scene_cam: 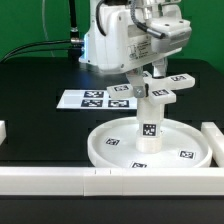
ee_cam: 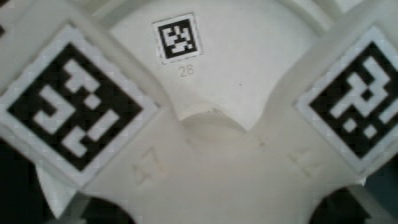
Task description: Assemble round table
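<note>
The large round disc (scene_cam: 110, 145) lies flat near the front rail. The short post (scene_cam: 149, 118) stands upright on its central hub, with a tag facing the camera. The cross-shaped foot (scene_cam: 163, 90) sits level on top of the post. My gripper (scene_cam: 153, 76) comes down from above and is shut on the foot's middle. In the wrist view the foot (ee_cam: 214, 140) fills the picture, with tagged arms on both sides and one tag further off. My fingertips show at the bottom edge there.
The marker board (scene_cam: 92, 98) lies flat behind the disc on the black table. A long white rail (scene_cam: 70, 180) runs along the front edge. Another rail (scene_cam: 213, 140) stands at the exterior view's right, and a short white piece (scene_cam: 3, 130) at its left.
</note>
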